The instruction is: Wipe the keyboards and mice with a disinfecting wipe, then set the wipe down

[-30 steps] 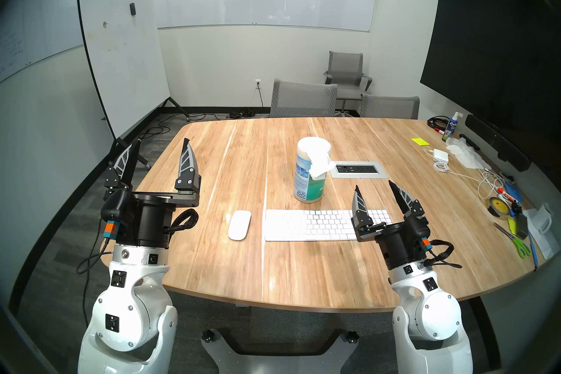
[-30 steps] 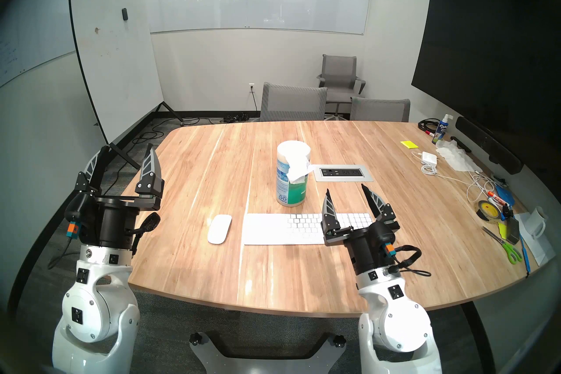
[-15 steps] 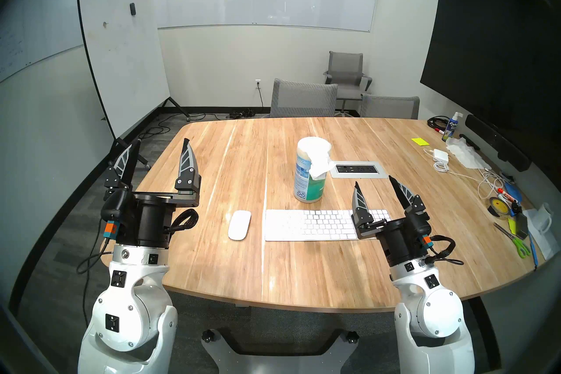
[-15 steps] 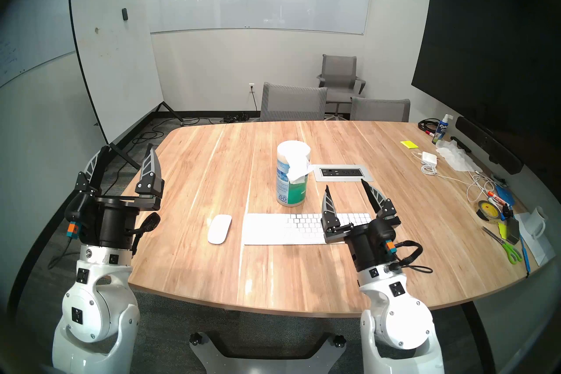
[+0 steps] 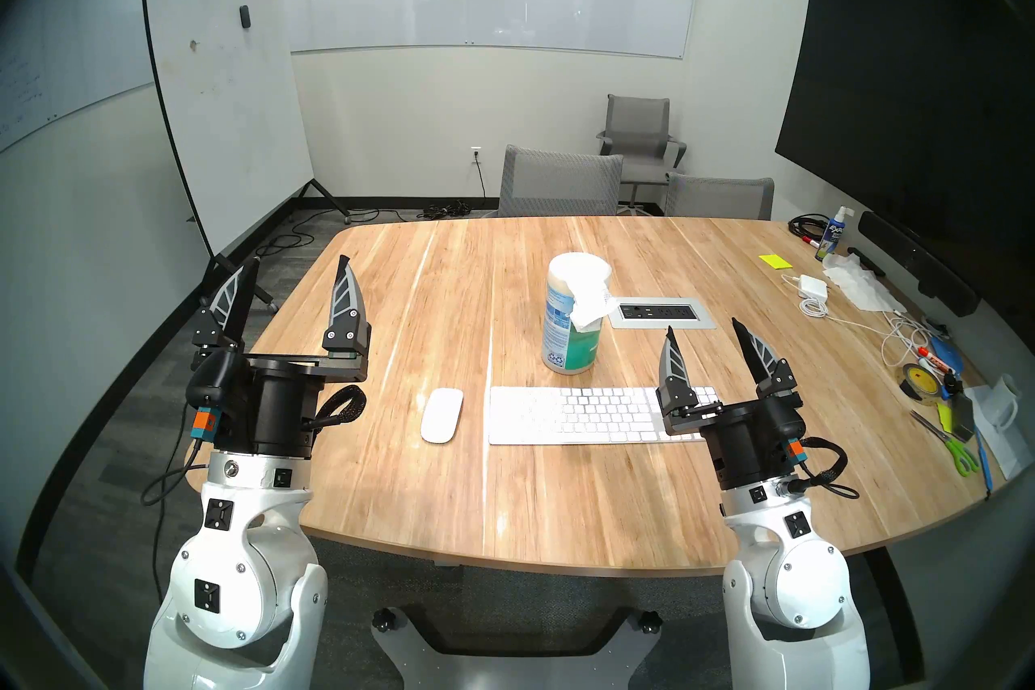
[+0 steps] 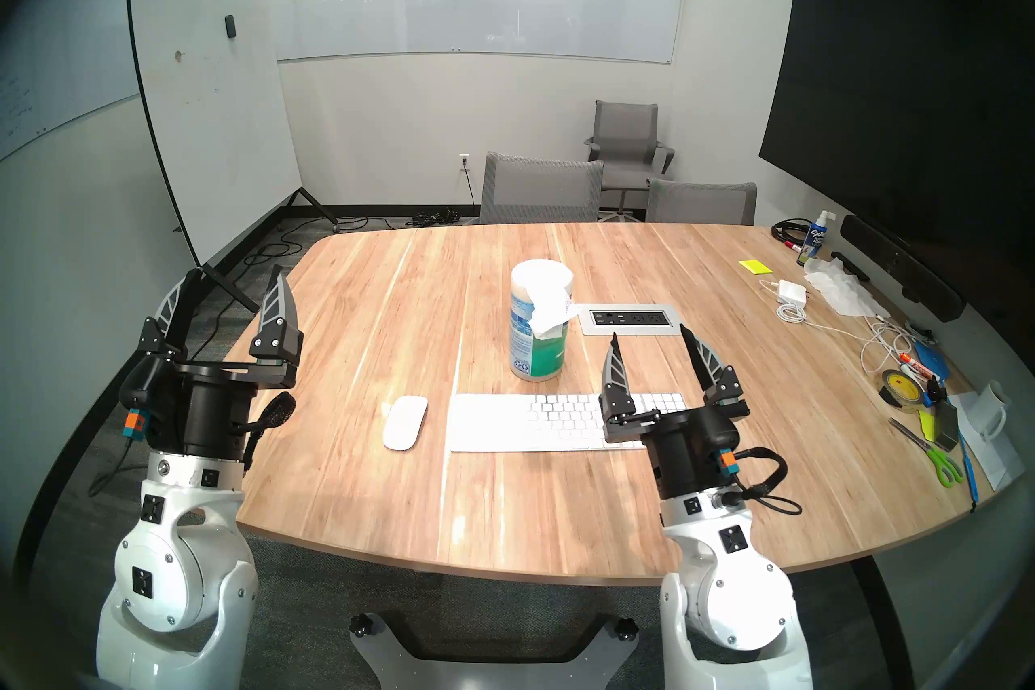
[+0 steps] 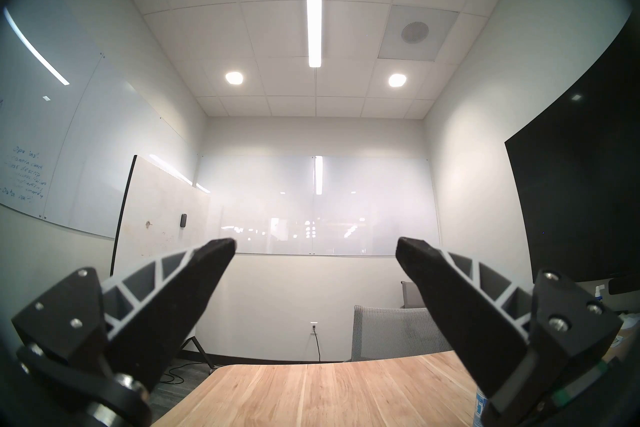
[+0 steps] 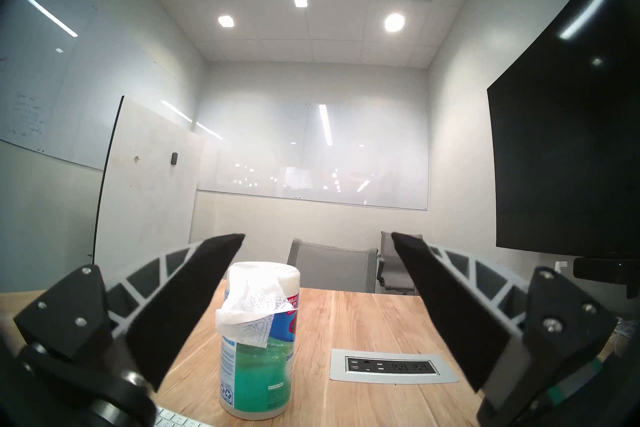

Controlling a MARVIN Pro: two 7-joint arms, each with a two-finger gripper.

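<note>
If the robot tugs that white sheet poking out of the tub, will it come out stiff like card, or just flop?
Probably flop: the wipe already droops in crumpled folds over the canister rim, and looks thin and semi-sheer. It likely weighs almost nothing. The tall, narrow canister might tip or lift with the pull, since nothing holds it; both grippers are open and clear of it.

Bright, even light from a ceiling strip light [image 7: 314,0] at twelve o'clock leaves pale glare streaks on the surface [image 5: 504,481], with fisheye bending and dark vignetting around every frame.
</note>
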